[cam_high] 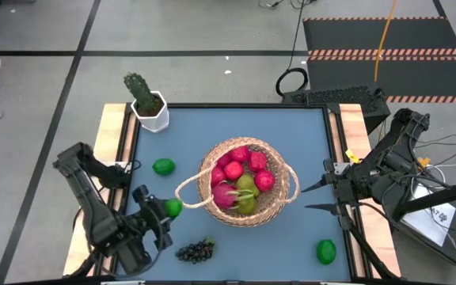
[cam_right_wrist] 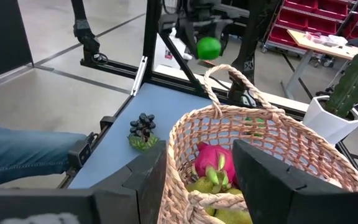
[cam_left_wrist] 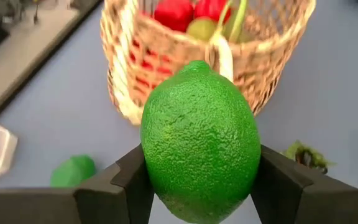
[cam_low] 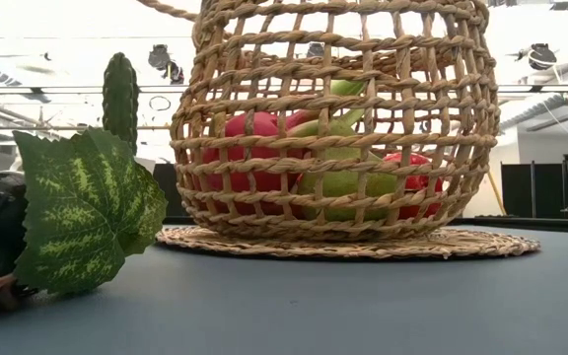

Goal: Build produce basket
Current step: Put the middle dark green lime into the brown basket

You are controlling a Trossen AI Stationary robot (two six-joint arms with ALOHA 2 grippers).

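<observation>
The basket (cam_high: pixel 240 184) is a round, tan, open-weave wicker bowl with looped side handles, standing near the middle of the blue table (cam_high: pixel 291 131) and holding red apples, yellow-green pears and a pink dragon fruit. The left gripper (cam_left_wrist: pixel 197 180) is clamped on a pebbly green lime (cam_left_wrist: pixel 199 142), raised just off the basket's left handle. The right gripper (cam_high: pixel 317 196) waits just off the basket's right side with its fingers apart and nothing between them, and a dark grape bunch (cam_high: pixel 195 251) lies near the basket on the table.
</observation>
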